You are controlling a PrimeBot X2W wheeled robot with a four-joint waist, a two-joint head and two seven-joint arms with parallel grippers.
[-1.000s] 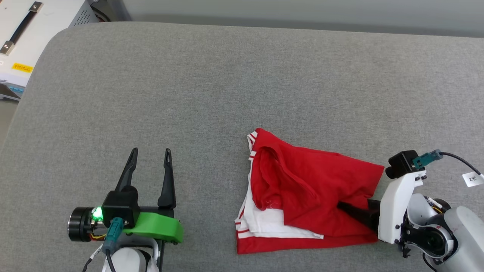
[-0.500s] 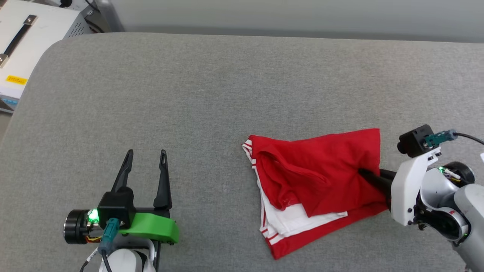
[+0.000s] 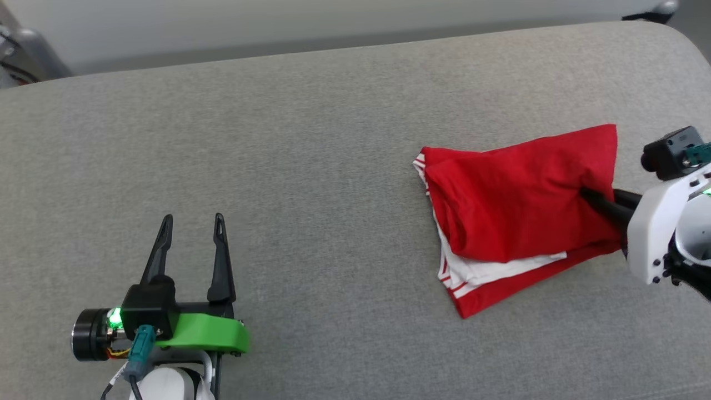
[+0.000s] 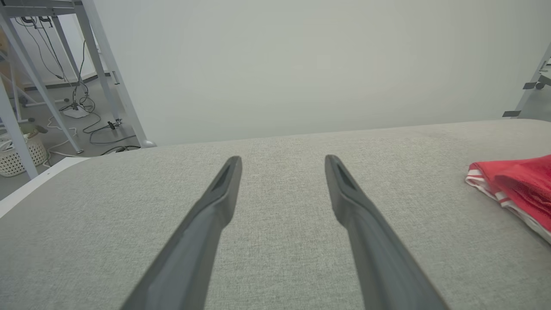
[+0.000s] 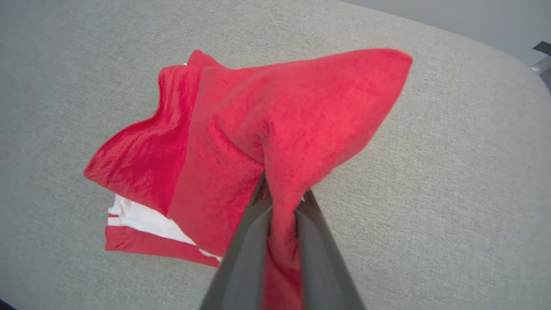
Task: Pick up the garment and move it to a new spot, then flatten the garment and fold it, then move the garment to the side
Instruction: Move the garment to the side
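- Red garment (image 3: 516,211) lies in stacked layers on the right part of the grey fabric bench (image 3: 333,139). A white layer and striped trim peek out under the red top layer along its near edge.
- Right gripper (image 3: 593,199): jaws almost closed, pinching a ridge of red cloth at the garment's right edge. In the right wrist view the cloth tents up from the pinch while the far part rests on the bench.
- Left gripper (image 3: 192,218): jaws spread apart, nothing between them, over bare bench well apart from the garment.
- Judgement: the garment looks folded, so we read this step as the move to the side.
- We cannot tell whether the lower white layer is inside the pinch. If it is not, it may lag and the fold may open.
- To do it well, we would travel slowly in one straight line and hold the height steady so the trailing edge does not snag on the fabric.
- We would lay the far edge down first, then lower the pinched edge, and only then part the jaws.
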